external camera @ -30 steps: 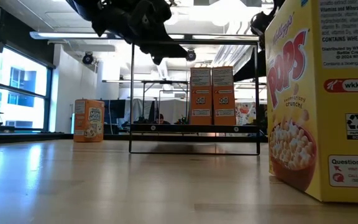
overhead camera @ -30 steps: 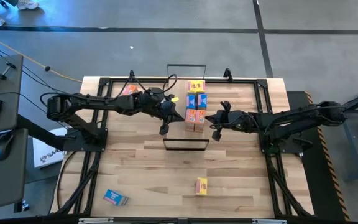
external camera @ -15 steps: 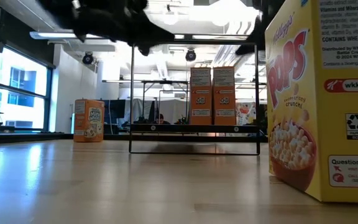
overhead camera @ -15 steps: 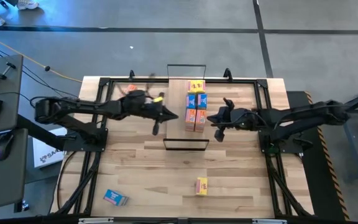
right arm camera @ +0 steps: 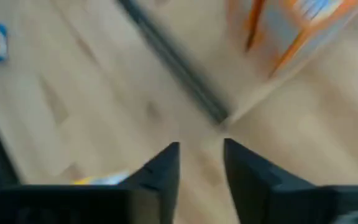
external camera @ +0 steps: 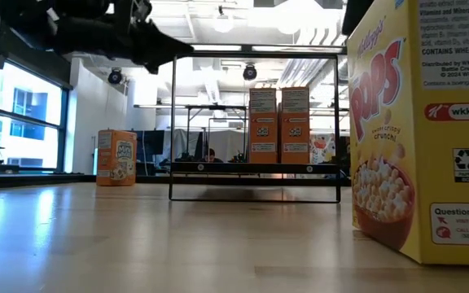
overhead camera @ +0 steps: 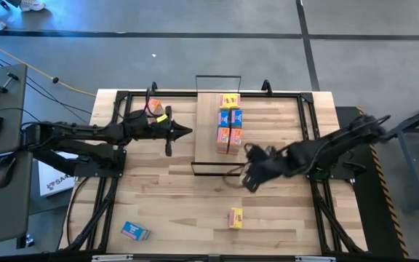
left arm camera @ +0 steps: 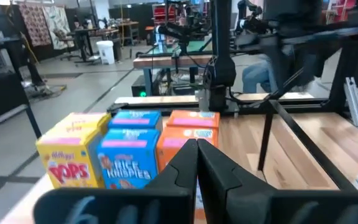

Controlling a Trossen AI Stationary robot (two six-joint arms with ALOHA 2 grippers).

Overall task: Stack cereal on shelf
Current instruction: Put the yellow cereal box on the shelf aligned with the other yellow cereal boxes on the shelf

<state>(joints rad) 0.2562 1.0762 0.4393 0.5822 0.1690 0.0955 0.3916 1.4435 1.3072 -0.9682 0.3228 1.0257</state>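
A row of cereal boxes (overhead camera: 228, 122) already stands on the shelf (overhead camera: 208, 138); a loose yellow box (overhead camera: 236, 217) lies on the tabletop (overhead camera: 180, 196) nearer the front, a blue one (overhead camera: 134, 231) at the front left corner. The right gripper (overhead camera: 247, 180) hangs between shelf and yellow box, fingers slightly spread, empty. The left gripper (overhead camera: 184, 132) waits beside the shelf, fingers pressed together. These look like light, crushable cardboard; I'd pinch gently across the narrow sides

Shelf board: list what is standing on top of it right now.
On the shelf, a row of small cereal boxes, orange, blue and yellow, stands along its right side. The low view shows only two orange fronts; the boxes behind them are covered.
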